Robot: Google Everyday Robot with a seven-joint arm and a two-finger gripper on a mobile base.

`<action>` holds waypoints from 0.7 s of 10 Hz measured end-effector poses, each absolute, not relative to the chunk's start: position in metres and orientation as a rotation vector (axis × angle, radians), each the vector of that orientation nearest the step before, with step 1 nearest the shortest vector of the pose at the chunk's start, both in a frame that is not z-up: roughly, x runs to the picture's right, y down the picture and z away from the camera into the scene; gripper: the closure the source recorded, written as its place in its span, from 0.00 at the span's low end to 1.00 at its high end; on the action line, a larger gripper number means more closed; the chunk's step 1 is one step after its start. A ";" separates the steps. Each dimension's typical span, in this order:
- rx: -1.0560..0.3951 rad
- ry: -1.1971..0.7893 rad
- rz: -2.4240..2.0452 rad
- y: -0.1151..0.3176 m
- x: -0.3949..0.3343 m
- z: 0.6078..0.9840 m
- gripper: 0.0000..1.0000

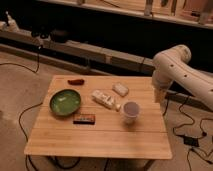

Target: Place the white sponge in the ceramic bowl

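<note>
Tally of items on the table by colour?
White: 3 (white sponge, packet, cup)
Green: 1 (ceramic bowl)
Red: 1 (small item)
Dark: 1 (bar)
Total: 6
Gripper hangs at the right edge of the table, holding none.

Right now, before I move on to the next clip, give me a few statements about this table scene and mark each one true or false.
1. The white sponge lies in the ceramic bowl. False: it lies on the table, well apart from the bowl.
2. The gripper hangs by the table's edge on the view's right side, not touching the sponge. True.
3. The white cup stands upright on the table. True.
4. The dark bar rests inside the bowl. False: it lies on the table beside the bowl, toward the near edge.
</note>
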State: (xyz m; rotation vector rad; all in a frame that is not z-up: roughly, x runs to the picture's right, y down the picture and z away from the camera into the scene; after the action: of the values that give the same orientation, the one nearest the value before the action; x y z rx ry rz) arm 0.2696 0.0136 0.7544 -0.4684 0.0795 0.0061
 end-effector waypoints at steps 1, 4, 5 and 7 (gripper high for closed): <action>-0.446 0.068 -0.008 0.005 0.263 0.765 0.35; -0.356 -0.001 -0.067 -0.021 0.241 0.792 0.35; -0.332 -0.038 -0.087 -0.025 0.234 0.798 0.35; -0.294 -0.134 -0.125 -0.028 0.219 0.806 0.35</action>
State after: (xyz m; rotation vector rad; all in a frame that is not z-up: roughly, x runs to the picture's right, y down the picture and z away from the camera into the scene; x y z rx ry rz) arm 0.2195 -0.0284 0.8058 -0.2936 -0.1336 -0.1251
